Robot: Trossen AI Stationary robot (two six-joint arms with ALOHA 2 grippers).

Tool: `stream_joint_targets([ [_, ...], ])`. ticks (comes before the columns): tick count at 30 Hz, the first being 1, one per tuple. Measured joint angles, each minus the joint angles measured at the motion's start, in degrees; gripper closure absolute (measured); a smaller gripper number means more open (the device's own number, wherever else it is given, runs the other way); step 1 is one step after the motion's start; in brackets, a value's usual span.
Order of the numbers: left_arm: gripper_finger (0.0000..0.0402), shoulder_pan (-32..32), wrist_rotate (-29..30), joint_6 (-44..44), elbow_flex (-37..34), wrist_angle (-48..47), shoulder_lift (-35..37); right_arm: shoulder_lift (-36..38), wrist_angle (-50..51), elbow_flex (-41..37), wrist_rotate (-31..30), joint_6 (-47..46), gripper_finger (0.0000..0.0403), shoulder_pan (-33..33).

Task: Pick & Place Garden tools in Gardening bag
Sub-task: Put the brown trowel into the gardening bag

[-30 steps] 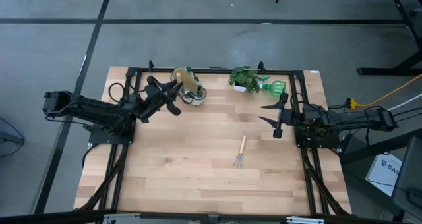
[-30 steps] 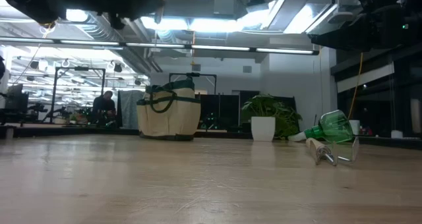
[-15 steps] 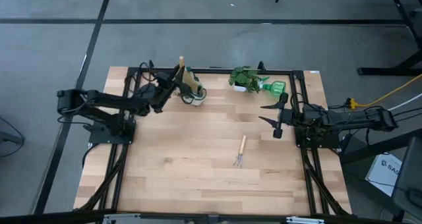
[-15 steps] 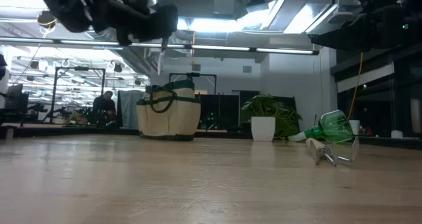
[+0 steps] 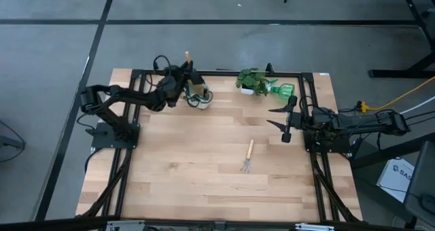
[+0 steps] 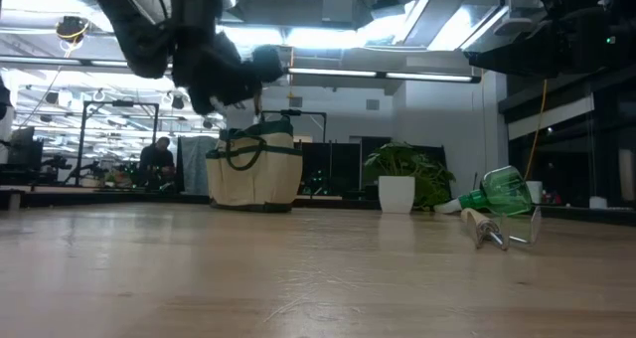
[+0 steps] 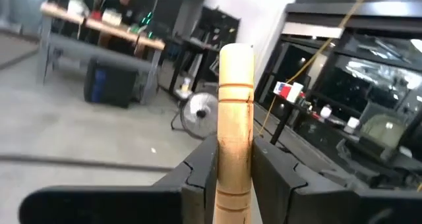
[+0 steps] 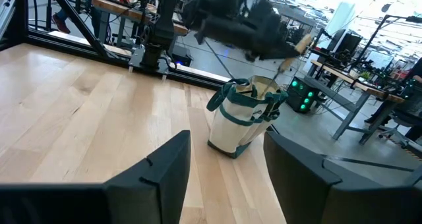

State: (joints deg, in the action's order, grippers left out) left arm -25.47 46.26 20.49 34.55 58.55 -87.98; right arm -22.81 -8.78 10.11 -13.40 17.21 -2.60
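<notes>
Trowel (image 7: 235, 128): its stiff wooden handle is pinched between the left gripper's (image 5: 182, 75) fingers (image 7: 200, 178), above the bag (image 5: 198, 90). Likely light, blade-heavy; gripping mid-handle suits it. The right gripper (image 5: 284, 121) waits, fingers spread, holding nothing. The fork (image 5: 247, 157) lies mid-table (image 5: 204, 176).

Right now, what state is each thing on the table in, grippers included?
left gripper: shut on trowel, above the bag
trowel: held by its wooden handle
gardening bag: upright, open-topped
hand fork: lying flat, untouched
green tool: lying beside the plant
plant: upright
right gripper: open, waiting
</notes>
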Motion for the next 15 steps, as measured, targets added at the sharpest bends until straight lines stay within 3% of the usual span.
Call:
stream_joint_targets([
  [9,0.0324,0.27,0.48,1.25,-0.03,0.02,-1.82,0.00,-0.02,0.00,-0.01,0.00,0.0208,0.00],
  [15,0.0316,0.82,0.51,-2.61,-0.04,-0.12,-0.35,0.01,0.00,0.00,0.00,0.02,0.0208,-0.01],
])
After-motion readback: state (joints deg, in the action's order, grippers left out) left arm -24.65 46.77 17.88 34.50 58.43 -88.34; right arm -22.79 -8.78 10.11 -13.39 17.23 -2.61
